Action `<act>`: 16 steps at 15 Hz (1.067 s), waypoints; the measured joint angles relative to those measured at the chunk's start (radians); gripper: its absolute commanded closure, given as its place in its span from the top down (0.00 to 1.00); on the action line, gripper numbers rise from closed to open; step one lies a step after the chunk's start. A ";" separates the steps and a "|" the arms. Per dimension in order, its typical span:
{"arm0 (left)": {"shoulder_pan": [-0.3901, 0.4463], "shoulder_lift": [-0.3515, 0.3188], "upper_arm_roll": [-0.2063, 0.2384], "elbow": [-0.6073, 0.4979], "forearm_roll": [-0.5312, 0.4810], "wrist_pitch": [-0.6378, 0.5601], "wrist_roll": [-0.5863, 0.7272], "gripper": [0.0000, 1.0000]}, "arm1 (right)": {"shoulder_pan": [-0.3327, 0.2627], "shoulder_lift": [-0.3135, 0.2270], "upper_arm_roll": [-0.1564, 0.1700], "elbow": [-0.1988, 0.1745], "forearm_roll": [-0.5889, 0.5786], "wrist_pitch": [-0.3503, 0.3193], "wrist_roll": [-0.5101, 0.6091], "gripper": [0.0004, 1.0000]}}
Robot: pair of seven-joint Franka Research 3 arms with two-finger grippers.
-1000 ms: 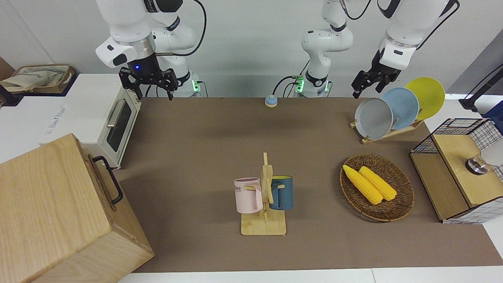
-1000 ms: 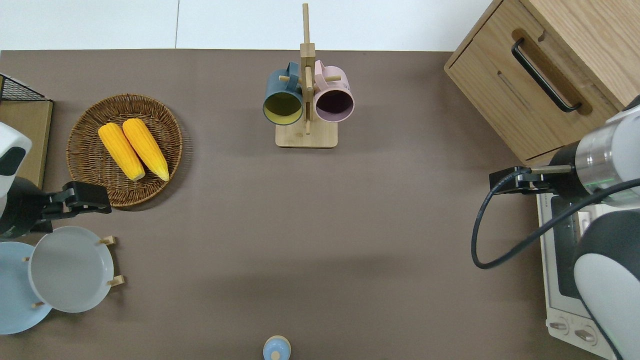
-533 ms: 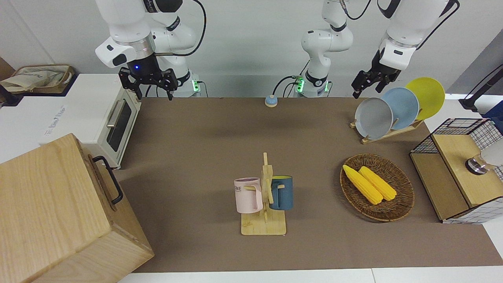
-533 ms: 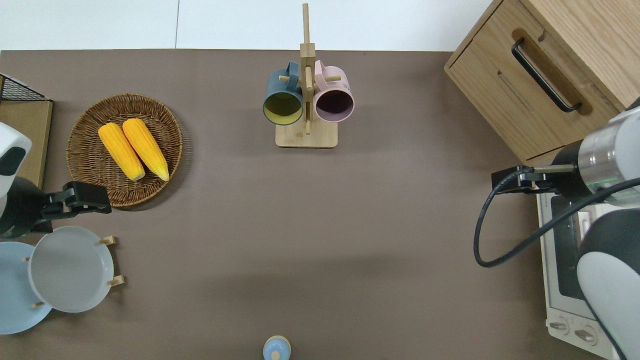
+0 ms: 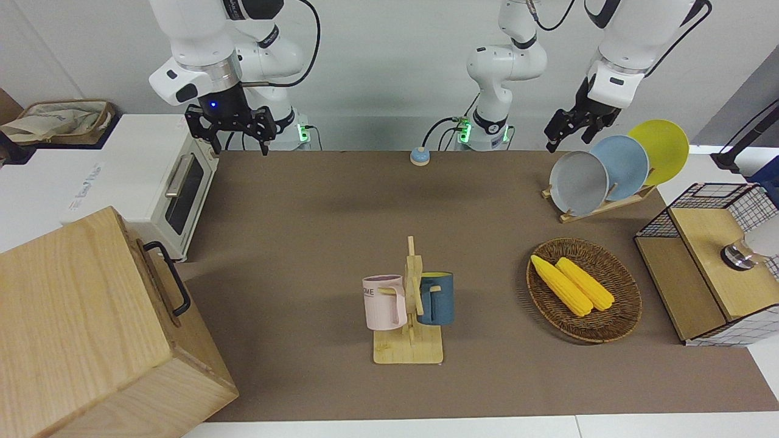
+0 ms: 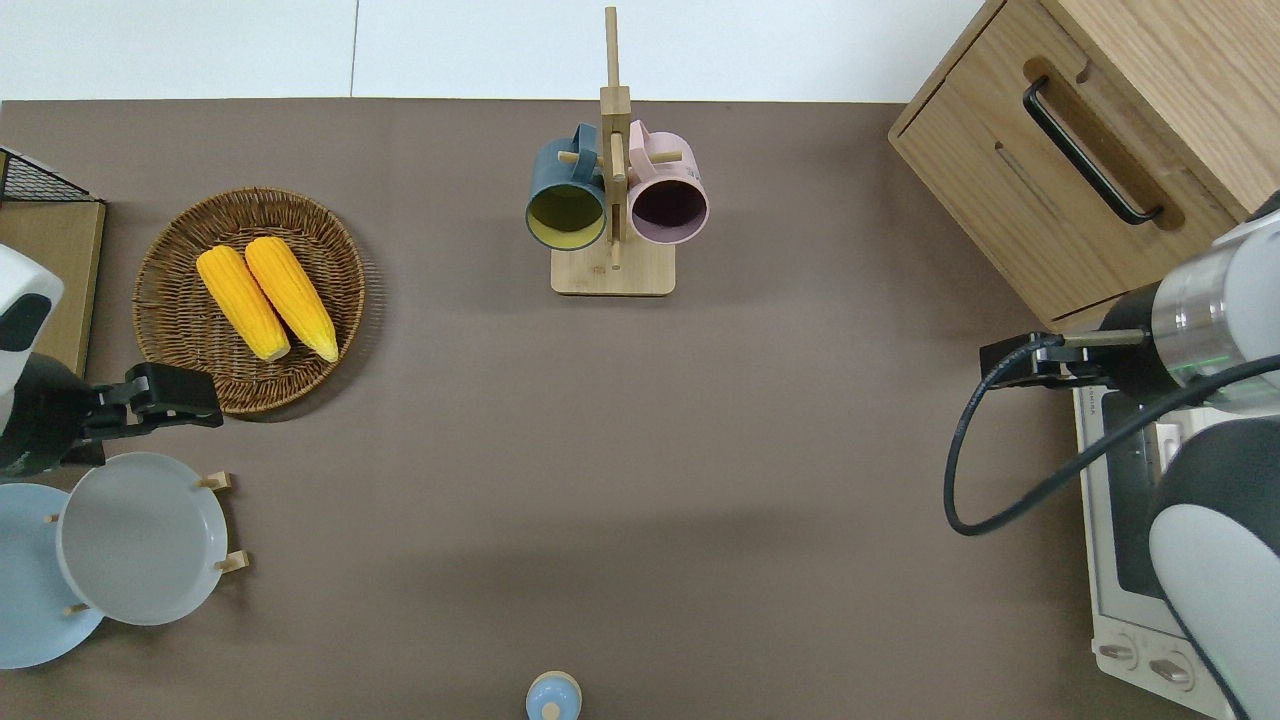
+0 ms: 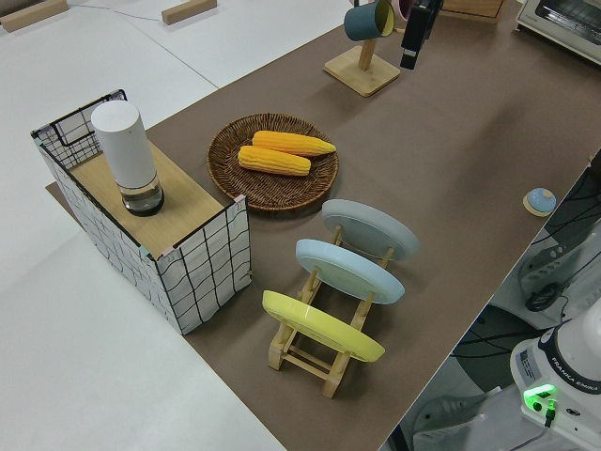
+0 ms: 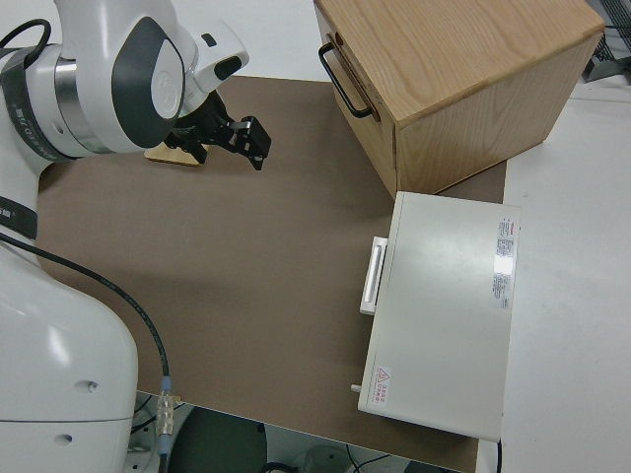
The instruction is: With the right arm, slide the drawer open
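Light-wood drawer [image 6: 1040, 205] with black metal bar handle [image 6: 1090, 150] sits closed in the pale cabinet at the overhead view's upper right. Right end effector [image 5: 234, 141], fingers spread and empty, hangs at the front view's upper left. Left arm is parked.

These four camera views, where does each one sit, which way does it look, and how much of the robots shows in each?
Front view: across the table, facing the robots; both arms, right gripper open, left gripper parked.
Overhead view: straight down on the table; both grippers and the closed drawer.
Left side view: at the left arm's end, along the table; plate rack, a gripper tip and an arm base.
Right side view: above the right arm; its gripper, the cabinet, the toaster oven.
Shared: the mug stand shows in front, overhead and left side views.
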 measured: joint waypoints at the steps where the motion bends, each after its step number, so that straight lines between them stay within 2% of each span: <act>1: 0.000 0.000 0.000 0.000 0.000 0.000 0.000 0.99 | 0.000 0.000 0.000 0.000 0.000 0.000 0.000 0.99; 5: 0.000 0.000 0.000 0.000 0.000 0.000 0.000 0.99 | 0.000 0.005 0.006 0.000 -0.001 0.001 0.000 0.99; 7: 0.000 0.000 0.000 0.000 0.000 0.000 0.000 0.99 | 0.000 0.009 0.021 0.000 -0.036 0.001 0.000 0.99; 11: 0.000 0.000 0.000 0.000 0.000 0.000 0.000 0.99 | 0.014 0.033 0.116 -0.001 -0.249 0.001 0.000 0.99; 16: 0.000 0.000 0.000 0.000 0.000 0.000 0.000 0.99 | 0.054 0.102 0.211 -0.019 -0.567 0.001 0.028 0.98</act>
